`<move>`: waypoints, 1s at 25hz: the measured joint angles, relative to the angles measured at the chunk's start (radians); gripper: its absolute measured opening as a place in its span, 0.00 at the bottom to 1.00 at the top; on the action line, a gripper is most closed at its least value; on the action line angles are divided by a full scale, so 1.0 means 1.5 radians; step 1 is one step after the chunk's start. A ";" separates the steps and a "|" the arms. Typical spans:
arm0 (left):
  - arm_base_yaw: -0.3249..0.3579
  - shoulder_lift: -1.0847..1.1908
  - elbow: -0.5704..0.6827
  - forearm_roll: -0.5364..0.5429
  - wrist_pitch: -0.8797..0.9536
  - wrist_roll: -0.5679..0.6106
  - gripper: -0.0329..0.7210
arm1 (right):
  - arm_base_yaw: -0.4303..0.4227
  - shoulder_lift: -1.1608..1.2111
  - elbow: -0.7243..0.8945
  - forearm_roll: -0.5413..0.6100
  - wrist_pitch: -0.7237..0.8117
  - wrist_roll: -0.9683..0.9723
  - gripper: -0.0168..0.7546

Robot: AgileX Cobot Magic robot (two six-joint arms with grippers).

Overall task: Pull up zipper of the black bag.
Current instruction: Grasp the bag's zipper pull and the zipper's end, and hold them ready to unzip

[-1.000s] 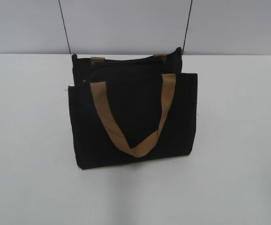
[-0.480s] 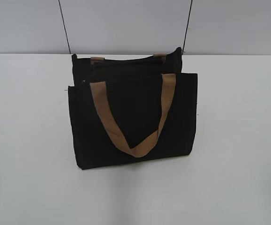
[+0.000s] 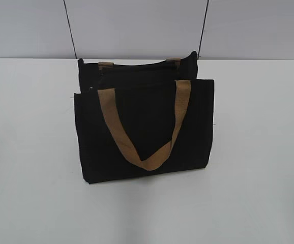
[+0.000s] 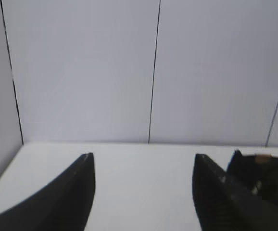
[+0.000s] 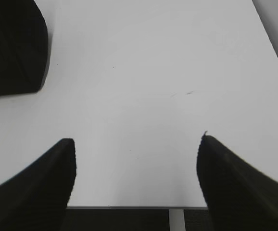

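Exterior view slants down at the black bag [image 3: 144, 129] on the tabletop [image 3: 30, 152]. Left wrist looks level toward the wall [image 4: 81, 72]; right wrist looks down. Both catch the bag.

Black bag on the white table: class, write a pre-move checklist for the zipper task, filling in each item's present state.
1. Rectangular black fabric bag stands upright on the white table: ok.
2. Tan webbing strap handle hangs down the front, off the top edge: ok.
3. Zipper's pull tab located: cannot tell, the top edge is too dark.
4. Left gripper open, nothing between its fingers: ok.
5. Right gripper open over bare table: ok.
6. A gripper at the bag's top: not ok, neither is.
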State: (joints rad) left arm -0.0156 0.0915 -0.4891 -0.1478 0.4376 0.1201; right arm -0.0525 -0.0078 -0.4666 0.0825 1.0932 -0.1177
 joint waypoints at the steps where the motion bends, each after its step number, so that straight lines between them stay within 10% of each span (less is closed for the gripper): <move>1: 0.000 0.018 0.016 0.000 -0.046 0.011 0.68 | 0.000 0.000 0.000 0.000 0.000 0.000 0.79; 11: -0.006 0.341 0.196 0.035 -0.488 -0.034 0.59 | 0.000 0.000 0.000 0.000 0.000 0.000 0.79; 18: -0.044 0.731 0.184 0.403 -0.788 -0.256 0.55 | 0.000 0.000 0.000 0.000 0.000 0.000 0.79; 25: -0.045 1.031 0.046 0.749 -0.931 -0.310 0.50 | 0.000 0.000 0.000 0.000 0.000 0.000 0.79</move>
State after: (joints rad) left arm -0.0824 1.6384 -0.4200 0.9751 -0.9593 -0.3457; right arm -0.0525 -0.0078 -0.4666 0.0825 1.0932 -0.1177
